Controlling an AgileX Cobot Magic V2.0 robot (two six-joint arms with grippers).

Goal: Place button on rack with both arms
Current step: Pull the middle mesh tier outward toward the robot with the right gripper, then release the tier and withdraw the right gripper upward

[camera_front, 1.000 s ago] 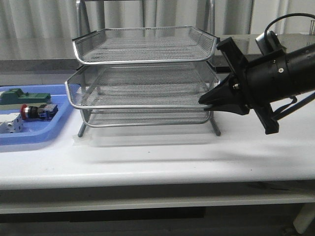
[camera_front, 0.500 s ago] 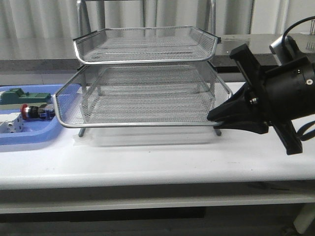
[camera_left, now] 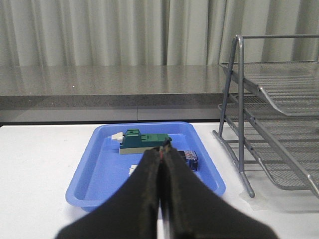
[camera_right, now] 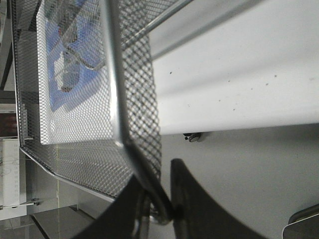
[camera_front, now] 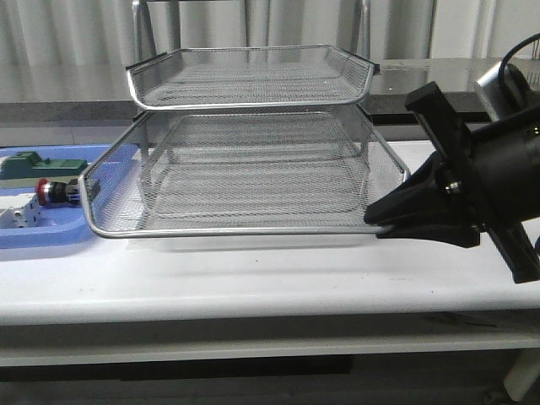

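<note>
Button (camera_front: 52, 191) in blue tray (camera_front: 51, 232) | right jaws (camera_front: 377, 219) clamp rack (camera_front: 253, 181) rim | left jaws (camera_left: 162, 154) closed, empty

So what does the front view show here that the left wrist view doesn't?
Only the front view shows the right tool clamped on the front rim of the pulled-out middle tray, and the red-capped push-button switch clearly. Only the left wrist view shows the left tool, shut and empty, and the blue tray's far rim with the green block unobstructed. Both share the silver wire-mesh three-tier rack and the flat blue plastic tray.
</note>
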